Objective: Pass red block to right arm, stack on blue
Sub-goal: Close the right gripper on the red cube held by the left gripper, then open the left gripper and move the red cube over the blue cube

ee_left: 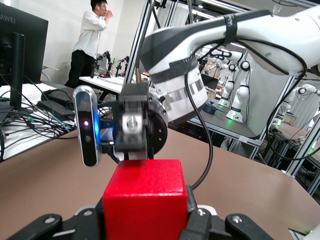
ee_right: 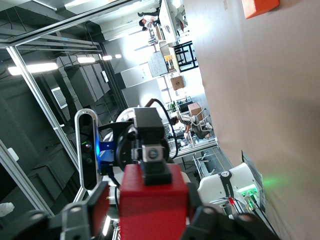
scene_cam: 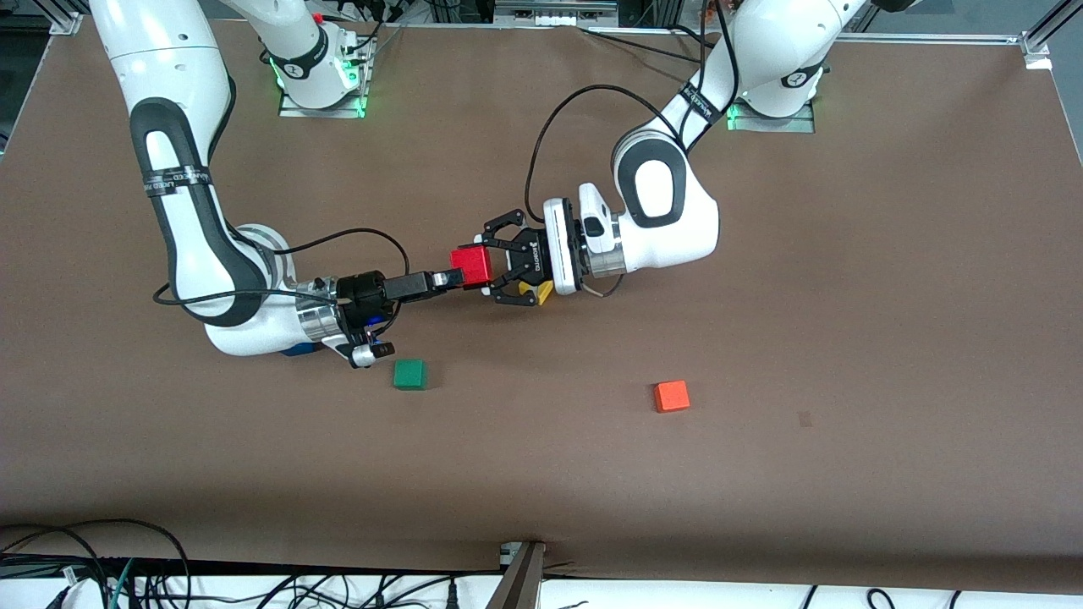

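Front view: over the middle of the bench, the left gripper has its fingers clamped on the red block; the right gripper meets the block, fingers' state unclear. Left wrist view: the red block sits between the left gripper's fingers. Right wrist view: the red block fills the foreground.

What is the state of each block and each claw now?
red block: in the air, in the left claw
left claw: shut on the red block
right claw: touching the red block
blue block: on table, mostly hidden under right arm
green block: free on table
orange-red block: free on table
yellow block: on table, under left claw
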